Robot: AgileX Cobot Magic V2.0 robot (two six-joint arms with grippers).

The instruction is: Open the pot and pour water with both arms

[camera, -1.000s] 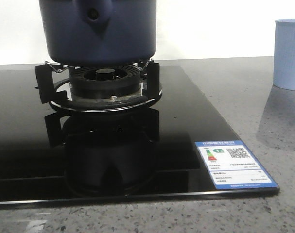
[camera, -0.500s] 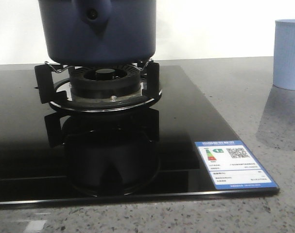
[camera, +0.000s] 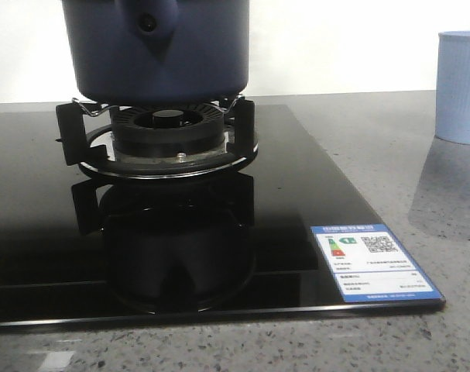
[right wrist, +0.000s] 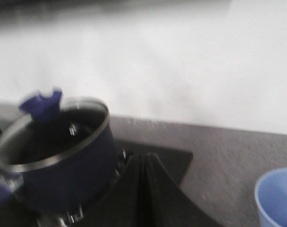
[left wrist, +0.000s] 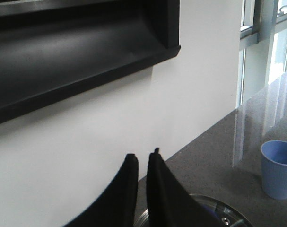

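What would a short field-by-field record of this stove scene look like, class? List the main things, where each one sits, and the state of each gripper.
pot: the pot, dark navy, rests on the burner stand
lid: a glass lid edge shows under the left gripper; whether it is on the pot cannot be told
cup: pale blue cup on the grey counter, right of the cooktop
label: energy sticker at the cooktop's near right corner
left gripper: slightly open, holding nothing visible
right gripper: shut, empty

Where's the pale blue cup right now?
In the front view the pale blue cup stands on the grey countertop at far right, off the black cooktop, well right of the pot.
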